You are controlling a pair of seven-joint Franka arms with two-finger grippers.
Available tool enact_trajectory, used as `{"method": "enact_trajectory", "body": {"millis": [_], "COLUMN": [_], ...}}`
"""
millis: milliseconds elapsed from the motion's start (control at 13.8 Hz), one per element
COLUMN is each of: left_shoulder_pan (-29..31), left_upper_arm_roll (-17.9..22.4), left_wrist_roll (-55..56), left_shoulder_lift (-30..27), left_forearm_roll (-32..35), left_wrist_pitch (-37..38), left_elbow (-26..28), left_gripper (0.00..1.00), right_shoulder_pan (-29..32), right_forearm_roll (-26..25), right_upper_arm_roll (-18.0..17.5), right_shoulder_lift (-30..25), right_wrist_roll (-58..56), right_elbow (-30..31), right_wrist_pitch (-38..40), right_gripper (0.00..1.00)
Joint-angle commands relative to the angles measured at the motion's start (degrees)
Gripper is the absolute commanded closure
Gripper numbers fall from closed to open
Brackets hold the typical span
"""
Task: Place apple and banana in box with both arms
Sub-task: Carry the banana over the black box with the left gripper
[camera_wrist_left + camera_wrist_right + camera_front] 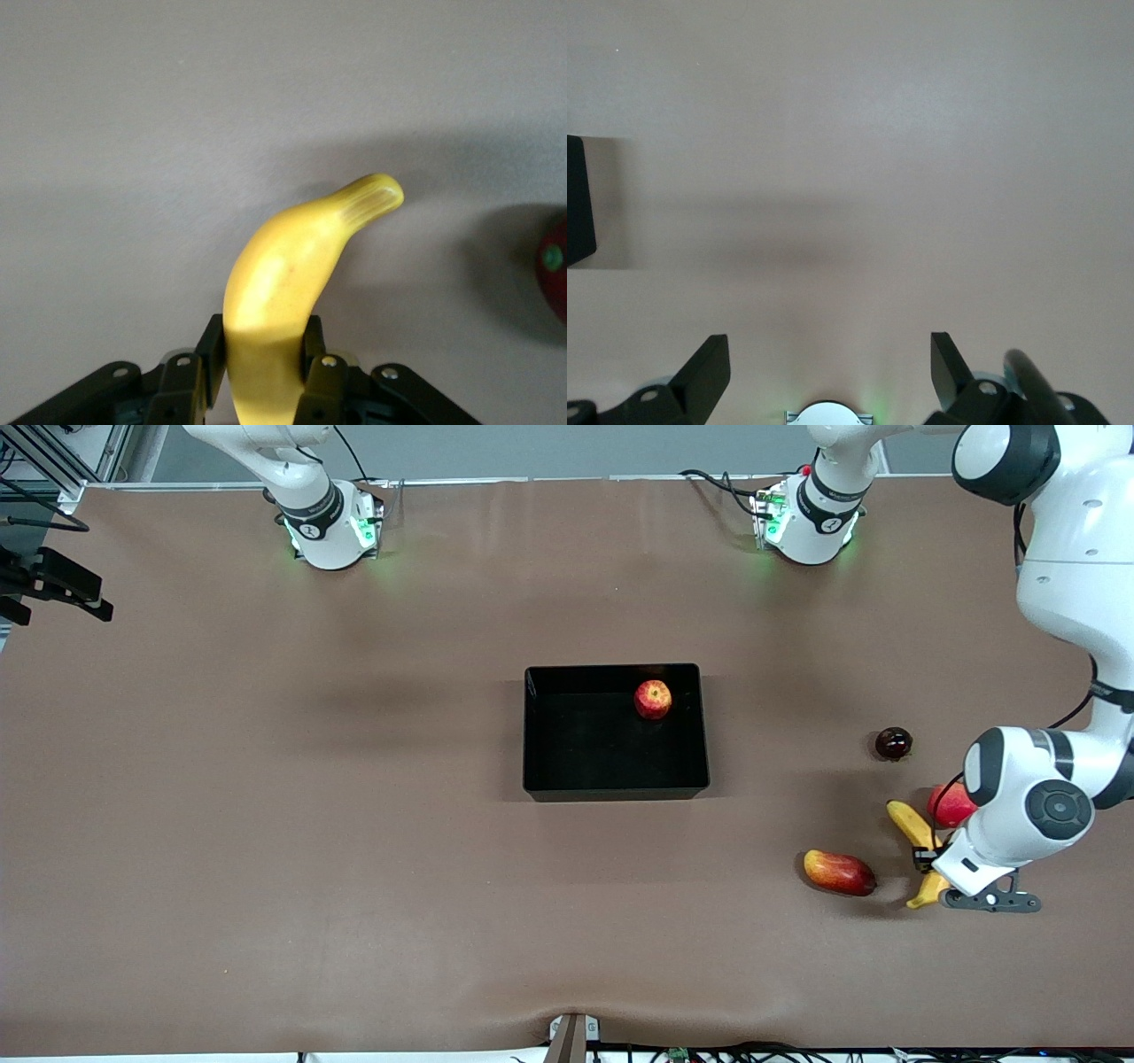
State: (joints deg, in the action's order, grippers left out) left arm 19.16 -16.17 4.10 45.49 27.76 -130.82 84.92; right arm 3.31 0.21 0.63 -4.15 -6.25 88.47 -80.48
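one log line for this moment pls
apple: in box | left claw: shut on banana, just off table | right claw: open, waiting over bare table

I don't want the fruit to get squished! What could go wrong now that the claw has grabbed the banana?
1. The left claw pinches the banana with most of it sticking out, so it may tilt or slip when lifted.
2. The pink-red fruit and the mango-like fruit lie close by; a swinging banana might bump them.
3. The apple already sits in the box, so the banana could land on it.
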Motion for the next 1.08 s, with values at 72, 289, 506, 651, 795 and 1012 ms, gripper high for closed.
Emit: {"method": "enact_trajectory", "body": {"millis": [72, 289, 506, 651, 795, 1012], "left_shoulder_pan": [0.44, -0.18, -0.27, -1.57, -7.52, -16.06], "left_upper_arm_roll": [-6.05, -10.97, -20.45, -24.77, -25.32, -25.23], "left_wrist_roll": [-0.33, 2.9, 19.3, 28.72, 38.12, 49.13], "left_shoulder_lift": [-10.13, -14.63, -15.78, -15.35, -15.08, -12.1], "left_forearm_roll": [-2.08, -7.97, -8.25, -8.25, -8.25, -7.54], "left_wrist_pitch": [14.15, 21.19, 24.81, 24.82, 24.82, 23.6], "left_elbow": [1.04, 1.21, 1.21, 1.39, 1.48, 1.12], "left_gripper": [1.0, 1.0, 1.0, 1.0, 1.0, 1.0], "right_shoulder_pan": [0.73, 0.73, 0.82, 0.9, 0.9, 0.9], "right_forearm_roll": [1.19, 1.19, 1.19, 1.11, 1.11, 1.19], "right_upper_arm_roll": [-0.2, -0.2, -0.11, -0.11, -0.02, -0.02], "right_shoulder_lift": [-0.51, -0.51, -0.51, -0.51, -0.51, -0.51], "right_wrist_roll": [-0.52, -0.52, -0.52, -0.52, -0.52, -0.61], "right_elbow": [0.56, 0.56, 0.56, 0.56, 0.56, 0.56], "right_wrist_pitch": [0.14, 0.23, 0.14, 0.14, 0.14, 0.14], "right_gripper": [0.0, 0.0, 0.0, 0.0, 0.0, 0.0]}}
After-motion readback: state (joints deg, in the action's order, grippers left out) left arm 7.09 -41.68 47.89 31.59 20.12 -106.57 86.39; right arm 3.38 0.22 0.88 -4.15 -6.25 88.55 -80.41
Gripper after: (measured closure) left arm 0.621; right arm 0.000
